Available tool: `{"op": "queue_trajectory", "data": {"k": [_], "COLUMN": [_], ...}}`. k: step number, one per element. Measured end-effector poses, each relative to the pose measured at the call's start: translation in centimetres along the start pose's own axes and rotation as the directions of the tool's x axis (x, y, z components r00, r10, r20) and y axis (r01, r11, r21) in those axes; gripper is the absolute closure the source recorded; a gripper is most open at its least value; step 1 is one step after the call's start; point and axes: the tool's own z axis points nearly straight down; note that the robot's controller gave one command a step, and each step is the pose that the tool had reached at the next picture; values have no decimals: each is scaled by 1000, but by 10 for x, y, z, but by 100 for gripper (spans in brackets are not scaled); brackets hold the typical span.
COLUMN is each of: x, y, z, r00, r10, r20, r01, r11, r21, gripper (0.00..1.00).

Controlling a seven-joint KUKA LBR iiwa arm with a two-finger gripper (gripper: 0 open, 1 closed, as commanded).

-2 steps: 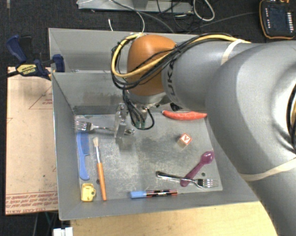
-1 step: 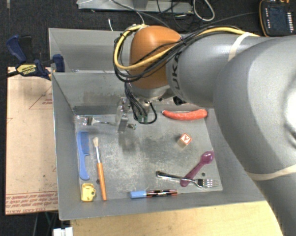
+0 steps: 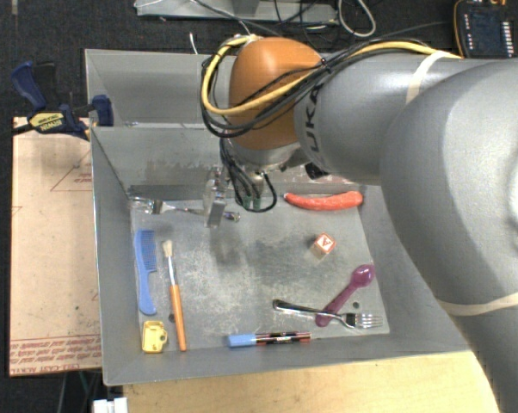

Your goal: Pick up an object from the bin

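Grey arm (image 3: 431,144) hangs its gripper (image 3: 218,205) upper centre; open or closed, I cannot tell. Thin shiny utensil (image 3: 160,205) beneath could slip free.

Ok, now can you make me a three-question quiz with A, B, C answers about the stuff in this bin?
1. Where in the bin is the blue comb?
A) by the left wall
B) in the middle
C) by the right wall

2. What colour is the spoon?
A) green
B) purple
C) white

3. How do the spoon and the metal fork lie?
A) far apart
B) crossed and touching
C) both standing upright

Answers:
1 A: the comb lies along the picture's left wall, beside the orange-handled brush.
2 B: its bowl and handle are both purple.
3 B: the spoon's handle crosses the fork near the front right corner.
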Motion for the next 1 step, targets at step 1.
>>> {"op": "queue_trajectory", "data": {"k": [1], "x": [1], "y": [0], "z": [-13], "r00": [1000], "r10": [0], "r20": [-2], "r01": [0], "r11": [1000], "r21": [0], "gripper": [100]}}
